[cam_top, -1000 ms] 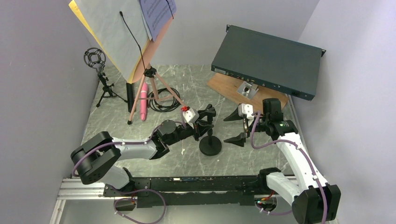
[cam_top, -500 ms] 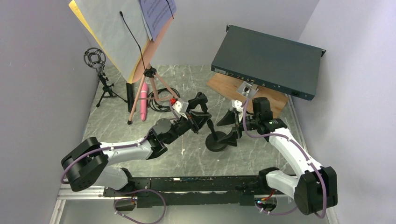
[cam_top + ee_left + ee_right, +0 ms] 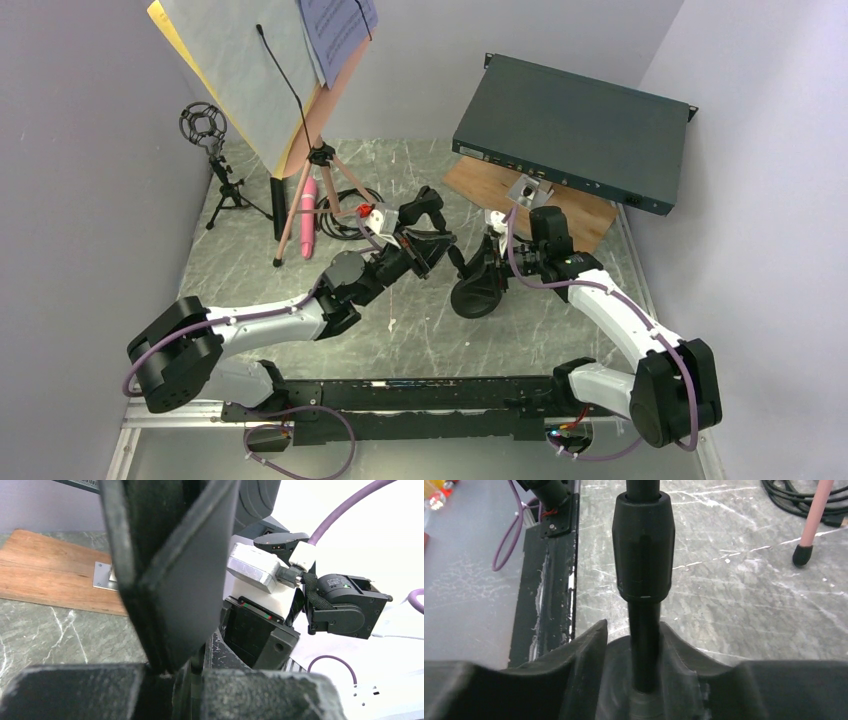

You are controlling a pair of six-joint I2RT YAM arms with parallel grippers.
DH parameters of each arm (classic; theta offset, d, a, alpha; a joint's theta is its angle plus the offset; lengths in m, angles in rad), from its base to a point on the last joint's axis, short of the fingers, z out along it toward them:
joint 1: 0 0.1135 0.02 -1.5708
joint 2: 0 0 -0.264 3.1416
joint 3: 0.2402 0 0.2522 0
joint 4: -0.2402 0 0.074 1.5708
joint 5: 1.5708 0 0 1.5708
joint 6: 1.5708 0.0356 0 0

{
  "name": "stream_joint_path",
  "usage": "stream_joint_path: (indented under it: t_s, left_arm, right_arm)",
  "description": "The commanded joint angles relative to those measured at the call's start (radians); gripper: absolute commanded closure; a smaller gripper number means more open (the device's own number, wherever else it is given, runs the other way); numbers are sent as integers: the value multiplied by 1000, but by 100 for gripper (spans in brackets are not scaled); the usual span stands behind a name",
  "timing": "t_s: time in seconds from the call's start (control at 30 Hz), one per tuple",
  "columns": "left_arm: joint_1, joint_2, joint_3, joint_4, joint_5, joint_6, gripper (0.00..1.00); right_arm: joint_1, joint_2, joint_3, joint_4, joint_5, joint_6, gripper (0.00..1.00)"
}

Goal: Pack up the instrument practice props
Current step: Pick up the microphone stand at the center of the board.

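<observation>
From above, we are seeing the mic stand hanging tilted between both arms, just to the near left of the wooden board. Its round foot looks tipped up off the table. The left claw is clenching the top end of the stand, on the side away from the board. The right claw is reaching around the pole just above the foot from the board's side. The pink music stand and the pink microphone are waiting well to the left of the board, not yet packed.

Through the left wrist camera, we are looking past fingers pressed tight together. The board is lying beyond them, and the right wrist is crowding in close.

Through the right wrist camera, the pole and its collar are rising between the fingers, with the foot sitting between them. They are not gripping it yet.

We are judging this a handover, and the danger is in its timing. If the left claw lets go before the right one is holding firmly, the heavy foot could swing down and hit the table. If both arms pull while clamped, the pole could twist or slip free, and the wrists could knock together.
</observation>
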Motion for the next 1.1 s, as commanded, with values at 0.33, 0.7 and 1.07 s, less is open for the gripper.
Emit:
stream_joint_path:
  t_s: [0.33, 0.7, 1.07]
  left_arm:
    - [-5, -112, -18, 52, 19, -13, 65]
    - [-2, -247, -155, -116, 194, 46, 1]
    - [-2, -6, -110, 173, 360, 148, 7]
  right_arm:
    - [-30, -14, 51, -44, -105, -78, 100]
    - [-69, -34, 59, -109, -231, -155, 100]
    - [-78, -35, 42, -121, -268, -192, 100]
